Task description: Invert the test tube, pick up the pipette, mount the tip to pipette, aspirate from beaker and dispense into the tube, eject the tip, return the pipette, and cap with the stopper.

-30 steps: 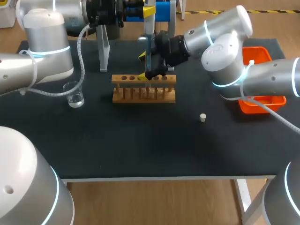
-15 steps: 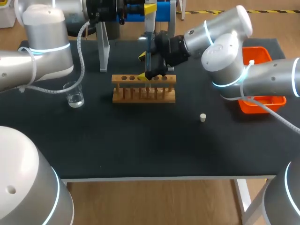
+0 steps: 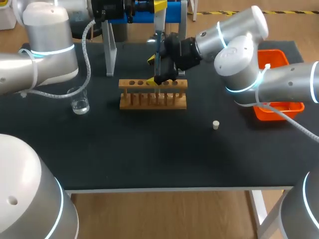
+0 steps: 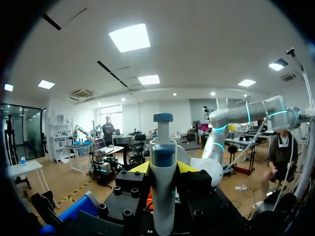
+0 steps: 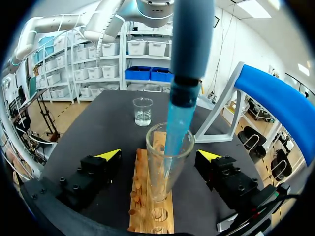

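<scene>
My left gripper [image 3: 158,7] is shut on the blue and white pipette [image 4: 163,187] at the back of the table and holds it upright. The pipette's blue tip [image 5: 177,123] hangs down into the clear test tube [image 5: 165,167], which stands mouth up in the wooden rack [image 3: 153,93]. My right gripper [image 5: 157,160] is open, its fingers on either side of the tube without touching it. The glass beaker [image 3: 79,101] with clear liquid stands left of the rack. The small white stopper [image 3: 216,125] lies on the mat right of the rack.
An orange bin [image 3: 279,107] sits at the table's right edge under my right arm. The pipette stand [image 3: 110,50] with its blue holder [image 5: 280,108] rises behind the rack. The black mat [image 3: 149,149] stretches in front of the rack.
My left gripper has lifted the pipette slightly. The right arm, tube and rack have stayed put.
</scene>
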Controlling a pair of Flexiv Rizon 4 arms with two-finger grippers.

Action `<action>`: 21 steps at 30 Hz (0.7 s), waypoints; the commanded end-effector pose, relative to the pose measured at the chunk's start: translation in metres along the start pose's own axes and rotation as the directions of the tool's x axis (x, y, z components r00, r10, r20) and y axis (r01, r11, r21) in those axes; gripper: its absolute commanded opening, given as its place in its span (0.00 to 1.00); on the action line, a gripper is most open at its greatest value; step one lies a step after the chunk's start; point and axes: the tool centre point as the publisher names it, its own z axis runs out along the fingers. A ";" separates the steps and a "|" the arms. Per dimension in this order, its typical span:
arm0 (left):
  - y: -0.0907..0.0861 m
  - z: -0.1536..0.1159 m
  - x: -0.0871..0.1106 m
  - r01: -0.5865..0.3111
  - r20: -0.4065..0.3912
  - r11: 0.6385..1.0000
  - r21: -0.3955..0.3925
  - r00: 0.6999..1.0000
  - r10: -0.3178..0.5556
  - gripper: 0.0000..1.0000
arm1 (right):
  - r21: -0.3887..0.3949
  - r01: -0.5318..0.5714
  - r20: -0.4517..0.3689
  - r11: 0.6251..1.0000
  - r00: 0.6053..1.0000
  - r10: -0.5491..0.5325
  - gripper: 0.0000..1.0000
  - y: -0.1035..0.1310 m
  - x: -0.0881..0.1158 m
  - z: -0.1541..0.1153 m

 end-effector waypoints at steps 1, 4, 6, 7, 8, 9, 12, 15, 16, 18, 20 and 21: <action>-0.006 0.000 0.003 -0.005 0.008 1.000 -0.006 1.000 0.005 0.00 | 0.003 0.000 -0.004 1.000 1.000 0.000 1.00 0.000 -0.001 -0.001; -0.009 0.001 0.003 -0.011 0.009 1.000 -0.007 1.000 0.011 0.00 | 0.003 0.000 -0.004 1.000 1.000 0.000 1.00 0.000 -0.001 -0.001; -0.010 0.001 0.003 -0.014 0.010 1.000 -0.008 1.000 0.014 0.00 | 0.003 0.000 -0.004 1.000 1.000 0.000 1.00 0.000 -0.001 -0.001; -0.011 0.001 0.004 -0.014 0.010 1.000 -0.008 1.000 0.014 0.00 | 0.003 0.000 -0.004 1.000 1.000 0.000 1.00 0.000 -0.001 -0.001; -0.012 0.001 0.004 -0.016 0.011 1.000 -0.009 1.000 0.016 0.00 | 0.003 0.000 -0.004 1.000 1.000 0.000 1.00 0.000 -0.001 -0.001; -0.013 0.002 0.004 -0.018 0.011 1.000 -0.009 1.000 0.018 0.00 | 0.003 0.000 -0.004 1.000 1.000 0.000 1.00 0.000 -0.001 -0.001; -0.016 0.003 0.005 -0.022 0.011 1.000 -0.010 1.000 0.022 0.00 | 0.003 0.000 -0.004 1.000 1.000 0.000 1.00 0.000 -0.001 -0.001; -0.019 0.004 0.006 -0.025 0.013 1.000 -0.012 1.000 0.026 0.00 | 0.003 0.000 -0.004 1.000 1.000 0.000 1.00 0.000 -0.001 -0.001; -0.019 0.004 0.006 -0.027 0.013 1.000 -0.012 1.000 0.027 0.00 | 0.003 0.000 -0.004 1.000 1.000 0.000 1.00 0.000 -0.001 -0.001; -0.021 0.004 0.007 -0.030 0.015 0.999 -0.015 0.999 0.030 0.00 | 0.003 0.000 -0.004 1.000 1.000 0.000 1.00 0.000 -0.001 -0.001; -0.023 0.004 0.008 -0.032 0.016 0.999 -0.016 0.999 0.033 0.00 | 0.003 0.000 -0.004 1.000 1.000 0.000 1.00 0.000 -0.001 -0.001; -0.024 0.005 0.008 -0.035 0.018 0.999 -0.019 0.999 0.036 0.00 | 0.003 0.000 -0.004 1.000 1.000 0.000 1.00 0.000 -0.001 -0.001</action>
